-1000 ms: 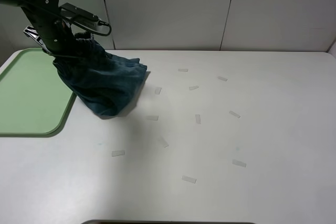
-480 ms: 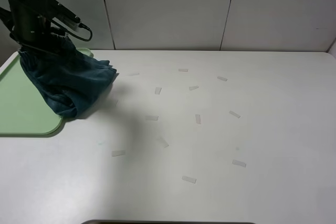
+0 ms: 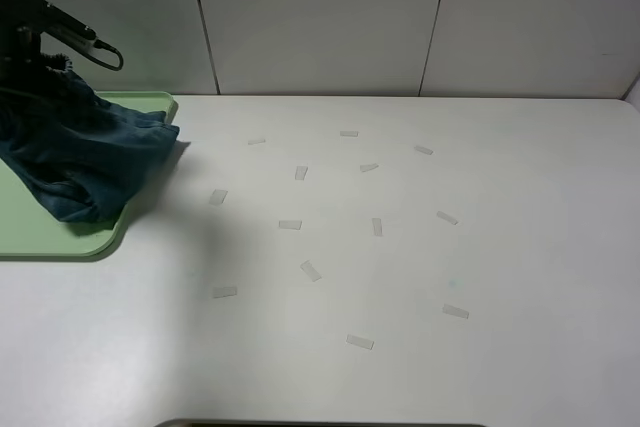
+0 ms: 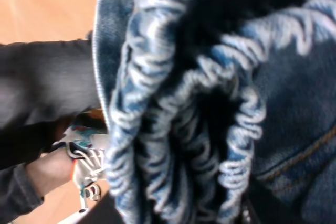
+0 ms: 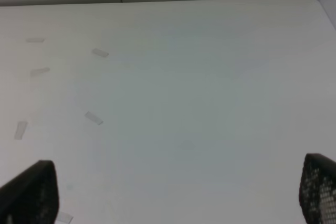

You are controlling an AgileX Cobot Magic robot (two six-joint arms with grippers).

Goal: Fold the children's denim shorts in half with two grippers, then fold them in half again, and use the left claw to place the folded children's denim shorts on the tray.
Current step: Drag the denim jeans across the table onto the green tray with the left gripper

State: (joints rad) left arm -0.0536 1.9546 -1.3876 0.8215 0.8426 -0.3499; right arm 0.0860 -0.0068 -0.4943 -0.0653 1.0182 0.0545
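The folded children's denim shorts (image 3: 80,152) hang as a dark blue bundle from my left claw (image 3: 25,57) at the far left, over the pale-green tray (image 3: 110,237). The bundle's low end rests on or just above the tray's near right part. The claw is shut on the shorts' top; its jaws are hidden by the cloth. The left wrist view is filled with the gathered elastic waistband (image 4: 184,119) and denim. My right gripper (image 5: 178,192) shows only two black fingertips (image 5: 31,192), wide apart and empty, above the bare white table; it is out of the exterior view.
Several small pale tape strips (image 3: 300,173) lie scattered over the white table (image 3: 450,267). A white panelled wall stands behind the table. The tray reaches the left edge of the exterior view.
My left claw has carried the hanging shorts leftward, from the table beside the tray to over the tray. Tape strips that the bundle covered now show. The right gripper is not seen earlier.
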